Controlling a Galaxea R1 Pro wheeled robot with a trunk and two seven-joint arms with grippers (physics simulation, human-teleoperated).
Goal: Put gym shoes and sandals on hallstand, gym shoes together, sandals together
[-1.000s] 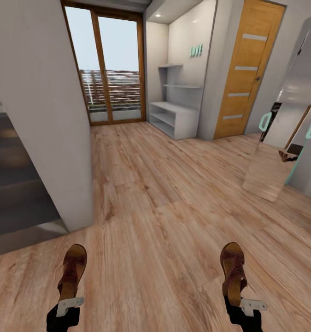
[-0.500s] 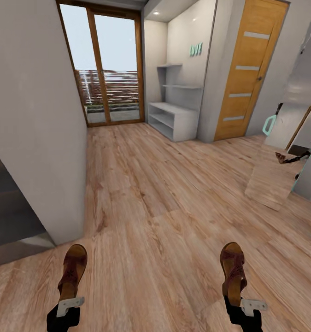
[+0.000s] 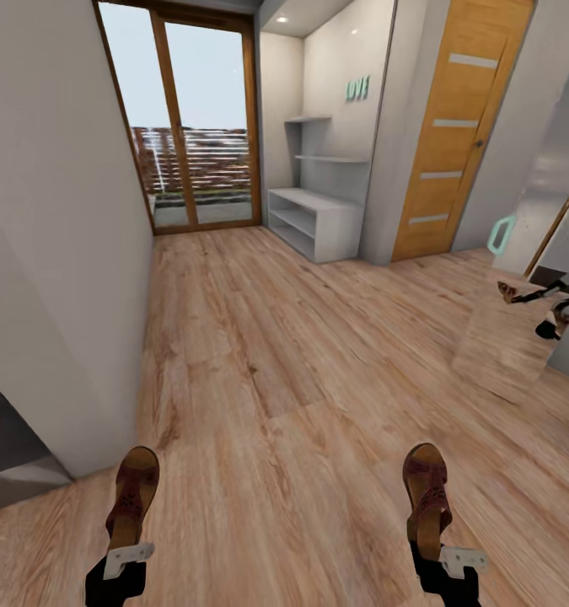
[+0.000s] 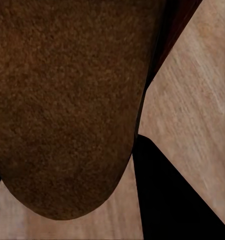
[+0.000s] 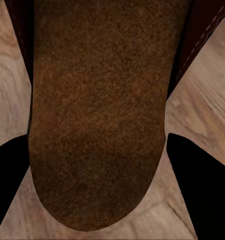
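Sandals jut forward, one clamped in each pincer, above the corridor floor.

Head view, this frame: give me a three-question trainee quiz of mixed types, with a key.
1. True or false: the left gripper and the right gripper each hold a sandal.
2. Multiple choice: where is the hallstand? A) far end of the corridor, between the glass door and the wooden door; B) beside the robot's left arm; C) behind the mirror.
3. Fill in: the hallstand's bench top and shelves hold ___ shoes.

Key
1. True: the left sandal and the right sandal stick forward from the grippers, above the floor.
2. A.
3. No; none visible there.
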